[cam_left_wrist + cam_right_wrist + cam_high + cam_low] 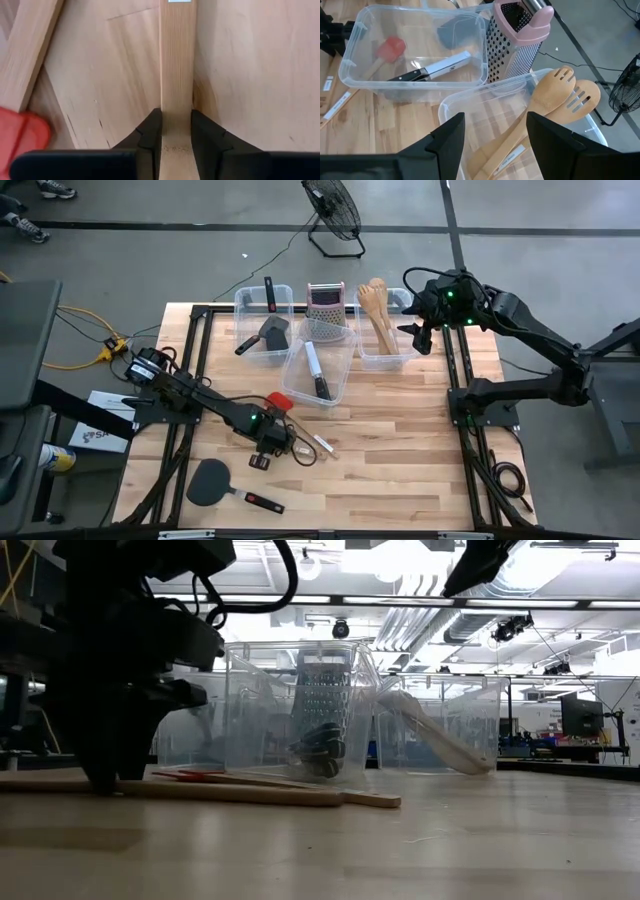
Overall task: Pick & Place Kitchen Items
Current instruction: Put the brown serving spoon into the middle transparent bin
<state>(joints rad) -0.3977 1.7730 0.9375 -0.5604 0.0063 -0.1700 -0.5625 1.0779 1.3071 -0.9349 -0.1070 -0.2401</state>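
Lying between left gripper (176, 131) fingers, wooden handle (176, 60)

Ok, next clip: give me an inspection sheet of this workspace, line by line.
Surface: wooden table, mostly bare at the right front.
Job's things: wooden utensil between the left fingers; red spatula beside it; black spatula near the front edge; knife in the middle bin; black spatula in the left bin; wooden forks in the right bin.
Clutter: box grater behind the middle bin.
Grippers: left gripper low on the table, closing around the wooden utensil; right gripper open above the right bin.
Cables: yellow cable left of the table.
Surroundings: floor fan behind.
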